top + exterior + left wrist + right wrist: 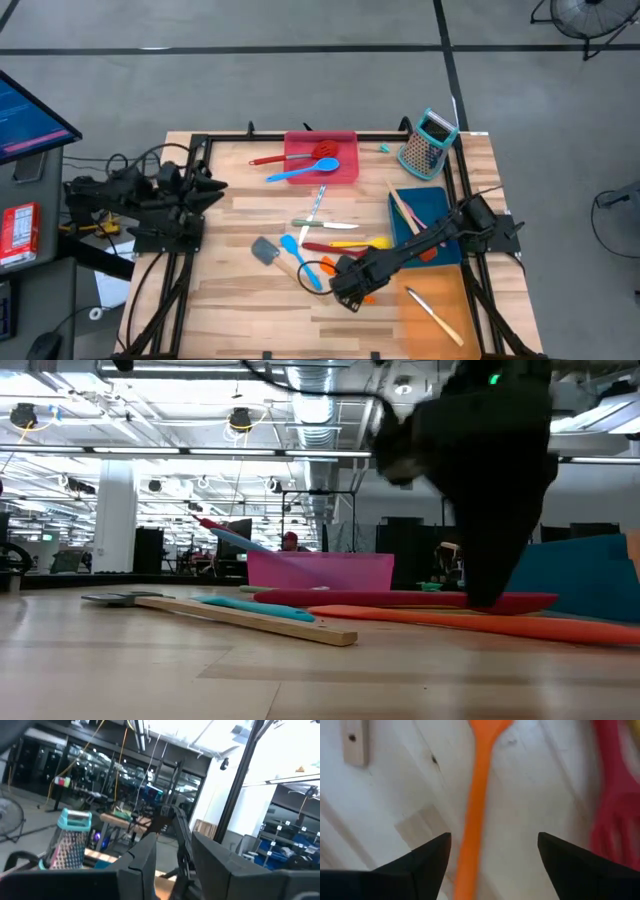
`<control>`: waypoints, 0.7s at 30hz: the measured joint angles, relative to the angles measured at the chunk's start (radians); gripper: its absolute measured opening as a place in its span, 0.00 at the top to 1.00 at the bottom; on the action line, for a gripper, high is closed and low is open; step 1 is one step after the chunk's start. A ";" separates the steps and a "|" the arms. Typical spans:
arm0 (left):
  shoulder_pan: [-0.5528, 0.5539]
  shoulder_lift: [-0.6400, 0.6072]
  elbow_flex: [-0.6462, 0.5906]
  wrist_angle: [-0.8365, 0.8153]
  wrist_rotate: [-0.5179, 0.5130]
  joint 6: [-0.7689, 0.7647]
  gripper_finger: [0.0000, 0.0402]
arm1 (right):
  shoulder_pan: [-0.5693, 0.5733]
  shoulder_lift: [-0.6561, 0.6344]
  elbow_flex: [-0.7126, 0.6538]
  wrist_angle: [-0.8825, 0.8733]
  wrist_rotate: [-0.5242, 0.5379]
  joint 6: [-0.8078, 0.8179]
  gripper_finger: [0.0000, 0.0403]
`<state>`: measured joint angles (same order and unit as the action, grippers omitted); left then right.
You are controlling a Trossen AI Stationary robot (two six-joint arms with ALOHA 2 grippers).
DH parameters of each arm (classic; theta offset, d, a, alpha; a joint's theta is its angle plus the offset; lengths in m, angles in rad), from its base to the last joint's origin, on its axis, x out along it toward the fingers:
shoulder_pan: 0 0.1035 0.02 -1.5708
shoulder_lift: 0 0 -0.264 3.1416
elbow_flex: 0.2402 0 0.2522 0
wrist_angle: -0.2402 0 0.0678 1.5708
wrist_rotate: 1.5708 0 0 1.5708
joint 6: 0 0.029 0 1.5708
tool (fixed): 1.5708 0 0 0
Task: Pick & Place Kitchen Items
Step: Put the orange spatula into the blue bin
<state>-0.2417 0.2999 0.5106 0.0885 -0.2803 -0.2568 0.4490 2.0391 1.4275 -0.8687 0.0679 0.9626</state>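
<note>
Right wrist view: right gripper [492, 865] hangs low over the table [395, 785] with its fingers [427, 857] spread wide and nothing between them but air. The orange utensil [477, 800] runs straight down the gap, closer to one finger than the other, not centred. Its long axis crosses the line between the fingertips, so the jaws already straddle the handle across its thin dimension. A pink slotted turner [615, 795] lies just beside it, outside the far finger.

High view: right gripper [345, 285] is at the front-centre of the table, over the loose pile of utensils. The orange utensil [368, 297] shows only as a sliver under the gripper. The left gripper [212, 187] is folded back at the left edge, well apart from the pile, so the right arm is plainly the nearer one. Trays stand behind and to the right: pink tray [345, 170], blue tray [435, 205], orange tray [460, 300].

Left wrist view: left fingers [145, 865] stand partly apart, holding nothing.

Judgement: next move is a short drop and a close. Small sideways shift would centre the handle. Risk: far finger catching the pink turner.
</note>
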 joint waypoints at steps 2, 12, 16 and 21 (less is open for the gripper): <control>0.000 -0.013 0.000 -0.001 -0.002 0.014 0.71 | -0.006 0.009 0.001 -0.015 0.000 0.014 0.26; 0.000 -0.037 0.000 -0.002 0.002 0.017 0.66 | -0.008 0.109 0.069 -0.039 -0.059 0.006 0.27; -0.001 -0.038 0.000 -0.002 0.004 0.017 0.66 | -0.023 0.121 0.091 -0.079 -0.092 -0.004 0.33; 0.000 -0.038 0.000 -0.003 0.004 0.017 0.66 | -0.052 0.112 0.091 -0.096 -0.156 -0.058 0.57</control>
<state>-0.2420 0.2619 0.5102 0.0860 -0.2760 -0.2401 0.3965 2.1510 1.5185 -0.9649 -0.0883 0.9042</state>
